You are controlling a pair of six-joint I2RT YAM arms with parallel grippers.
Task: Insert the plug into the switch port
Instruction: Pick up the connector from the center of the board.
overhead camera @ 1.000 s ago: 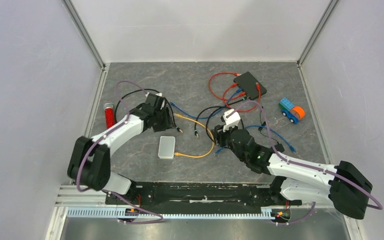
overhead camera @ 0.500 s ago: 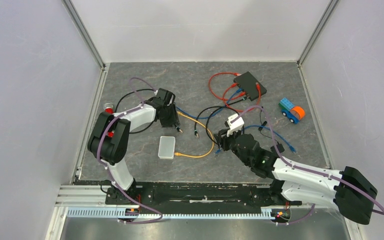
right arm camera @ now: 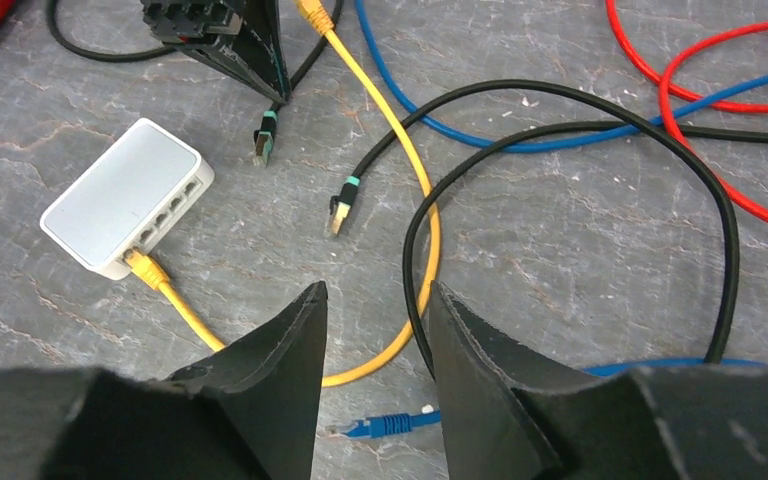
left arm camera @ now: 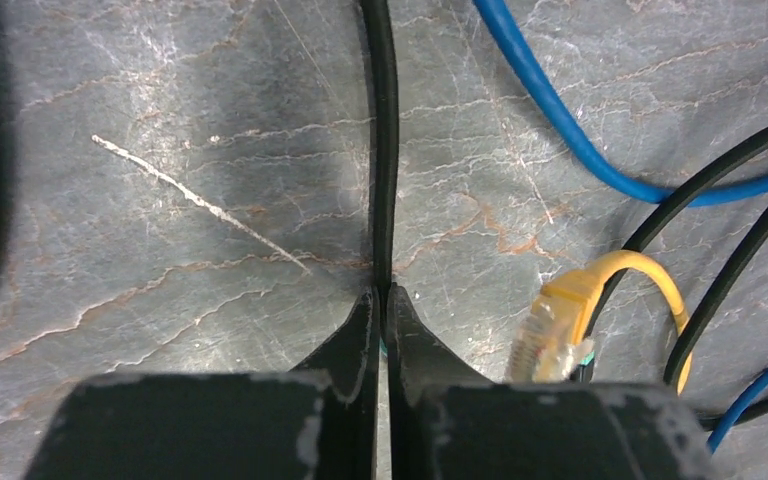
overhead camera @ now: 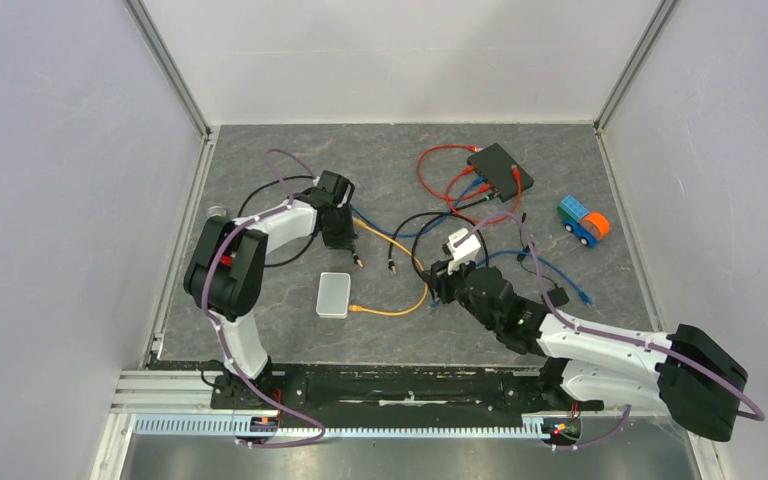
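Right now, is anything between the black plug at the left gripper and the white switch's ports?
Nothing visible: bare table separates the black plug from the white switch. A yellow cable fills one end port; the left gripper grips the black cable.

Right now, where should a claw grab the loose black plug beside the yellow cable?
Probably take the black plug by its body, between teal band and tip, coming straight down: it lies flat on the table, narrow sides exposed, the yellow cable apart.
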